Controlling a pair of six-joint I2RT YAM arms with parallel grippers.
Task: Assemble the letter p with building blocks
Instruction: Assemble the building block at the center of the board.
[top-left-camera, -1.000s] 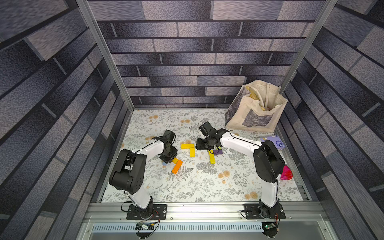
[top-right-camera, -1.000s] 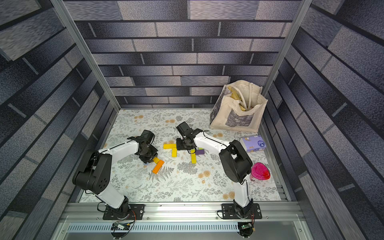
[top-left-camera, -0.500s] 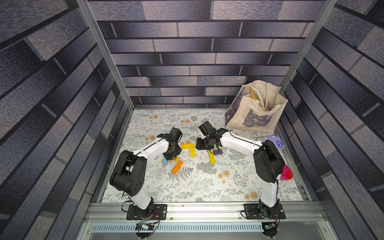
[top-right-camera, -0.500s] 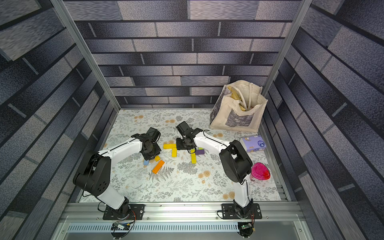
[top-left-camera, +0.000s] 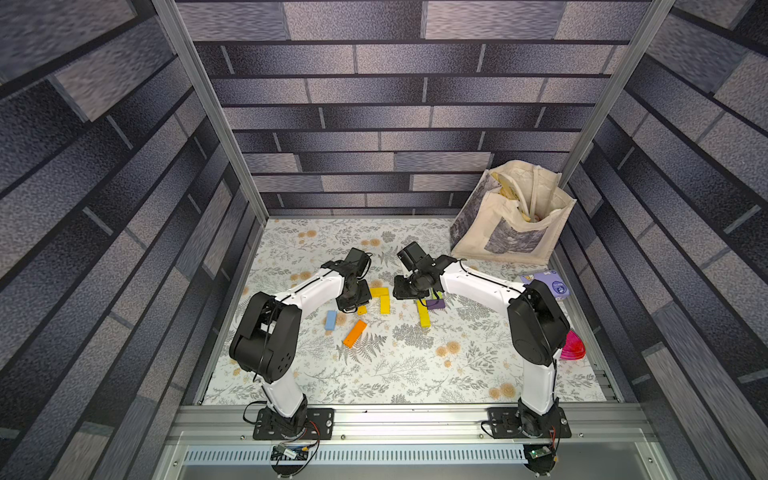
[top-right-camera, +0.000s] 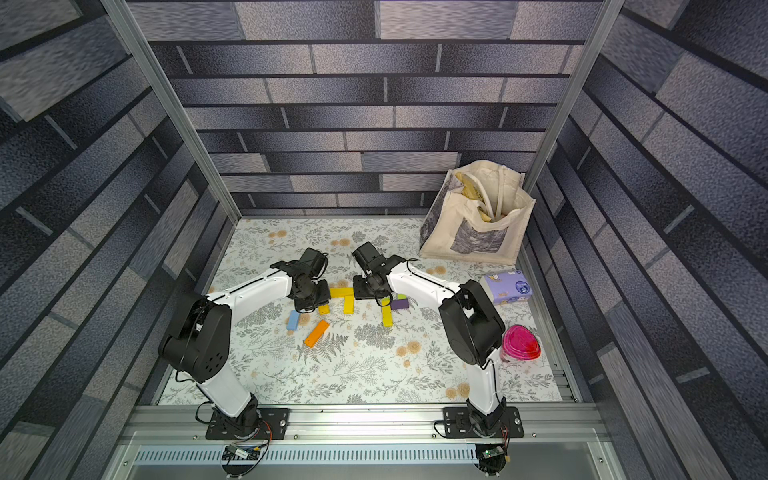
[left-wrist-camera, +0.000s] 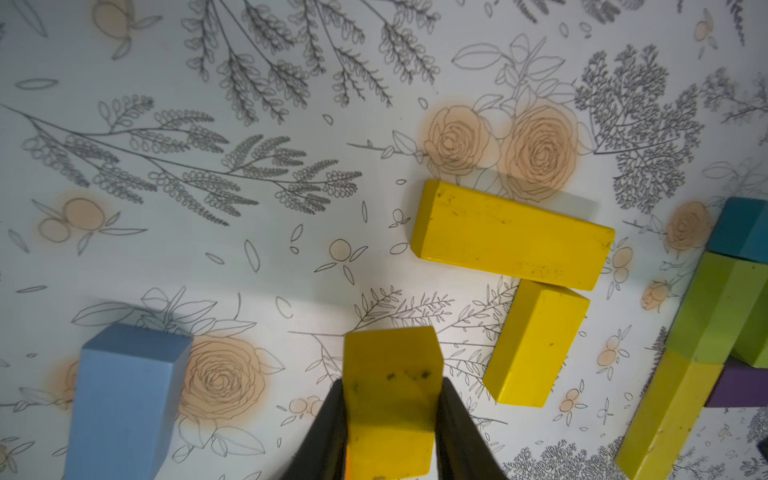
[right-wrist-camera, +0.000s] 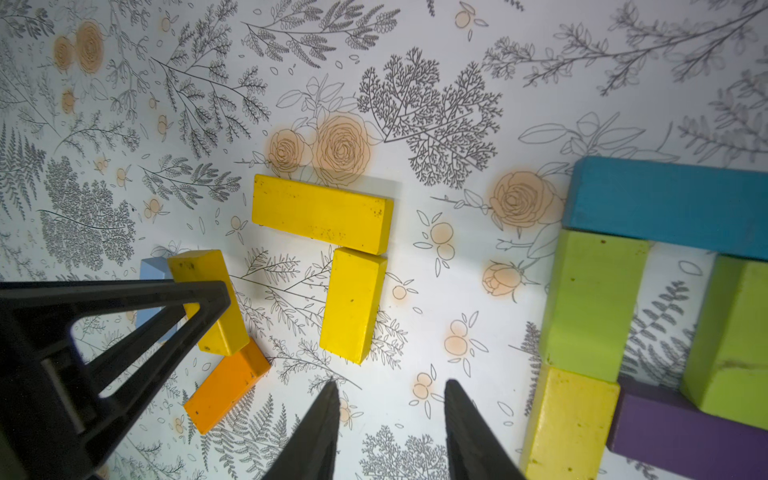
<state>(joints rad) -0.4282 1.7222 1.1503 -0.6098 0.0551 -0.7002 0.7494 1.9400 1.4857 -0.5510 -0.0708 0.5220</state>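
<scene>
Left gripper (left-wrist-camera: 390, 386) clenched on a dark yellow block (left-wrist-camera: 390, 399), fingers (left-wrist-camera: 324, 424) pressing its two long sides. The block's long axis runs crosswise to the fingers. It sits mid-table between a light blue block (left-wrist-camera: 124, 399) and a bright yellow block (left-wrist-camera: 536, 340), over one end of an orange block (right-wrist-camera: 226, 386); touching the cloth or not, can't tell. The bright yellow block runs toward the arm bases and meets one end of a crosswise yellow block (left-wrist-camera: 511, 235) at a right angle, an upside-down L in both top views. Light blue block points roughly toward the bases, orange one lies diagonal. Right gripper (right-wrist-camera: 390, 395) released, nothing between its fingers, over bare cloth between those two yellow ones and a cluster. There, teal block (right-wrist-camera: 669, 208) lies crosswise, lime green block (right-wrist-camera: 594, 303) and second lime green block (right-wrist-camera: 731, 340) run off it side by side with a gap. Purple block (right-wrist-camera: 681, 436) lies across the second lime one's other end, and pale yellow block (right-wrist-camera: 569, 428) continues the first lime one's line toward the bases. Lilac tissue pack (top-right-camera: 507, 286) near the right arm has a printed label, too small to read. Tote bag (top-left-camera: 515, 232) in the far corner on that side shows a grey picture print. Pink-lidded tub (top-right-camera: 521, 343) beside the right arm. Floral cloth covers the table (top-left-camera: 395, 374).
</scene>
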